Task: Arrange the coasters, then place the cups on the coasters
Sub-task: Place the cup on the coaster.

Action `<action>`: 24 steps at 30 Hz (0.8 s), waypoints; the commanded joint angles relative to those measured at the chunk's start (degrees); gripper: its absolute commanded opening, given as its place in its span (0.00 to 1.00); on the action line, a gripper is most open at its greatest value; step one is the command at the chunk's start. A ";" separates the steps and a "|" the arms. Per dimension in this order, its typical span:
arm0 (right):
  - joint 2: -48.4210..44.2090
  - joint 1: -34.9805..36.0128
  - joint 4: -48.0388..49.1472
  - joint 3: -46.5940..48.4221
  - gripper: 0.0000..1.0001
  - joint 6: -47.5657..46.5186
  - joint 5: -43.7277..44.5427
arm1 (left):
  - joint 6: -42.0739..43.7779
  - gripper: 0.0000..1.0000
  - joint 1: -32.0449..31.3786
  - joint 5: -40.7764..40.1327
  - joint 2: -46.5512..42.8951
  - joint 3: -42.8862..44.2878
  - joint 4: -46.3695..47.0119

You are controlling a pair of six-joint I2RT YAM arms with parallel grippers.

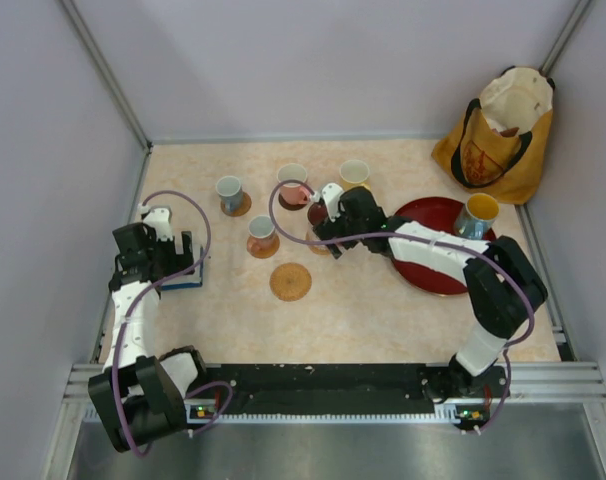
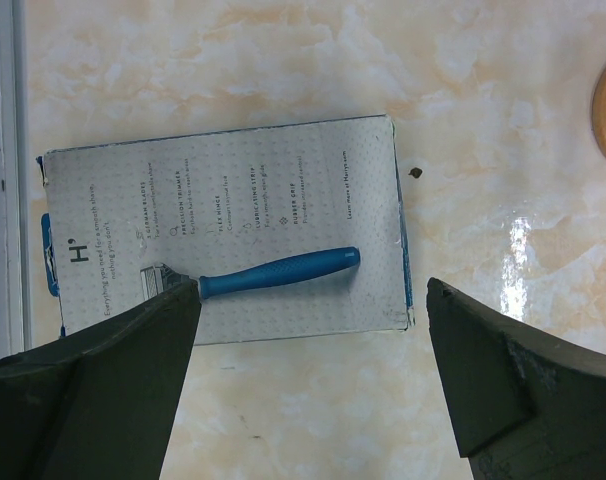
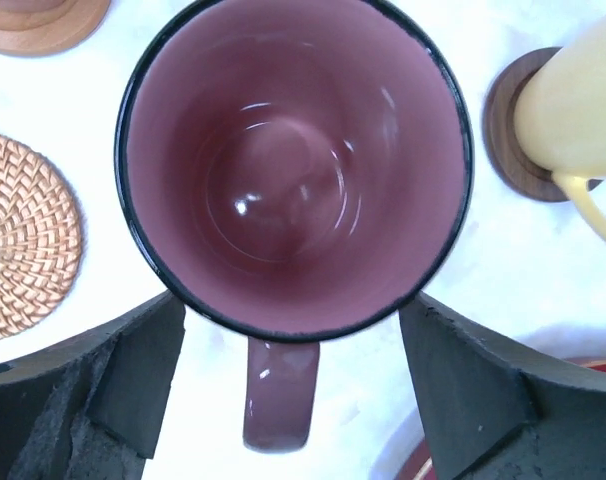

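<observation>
Between the wide jaws of my right pincer (image 3: 291, 305) stands an empty pink mug (image 3: 293, 170); my left pincer (image 2: 313, 292) gapes too; a blue cup (image 1: 477, 216) sits on the red tray (image 1: 423, 212).

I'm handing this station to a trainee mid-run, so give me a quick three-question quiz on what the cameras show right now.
1. True or false: the left pincer is closed on a cup.
2. Where does the blue cup with the yellow inside stand? A) on a woven coaster B) on the red tray C) on a dark coaster
3. What sits between the fingers of the open right pincer?

Key:
1. False. It hangs open above a razor box.
2. B.
3. The pink mug, with its handle free between the fingers.
</observation>
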 commanded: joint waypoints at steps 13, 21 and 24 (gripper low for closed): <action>-13.72 8.25 0.66 5.70 0.99 -12.56 5.68 | 0.02 0.99 0.42 0.21 0.25 0.10 2.16; -6.61 18.10 -1.18 6.40 0.99 -16.35 7.53 | -0.07 0.99 0.42 0.21 0.16 0.10 2.16; -2.57 20.04 -1.80 7.46 0.99 -16.17 7.53 | -0.07 0.99 0.42 0.12 0.25 0.10 2.16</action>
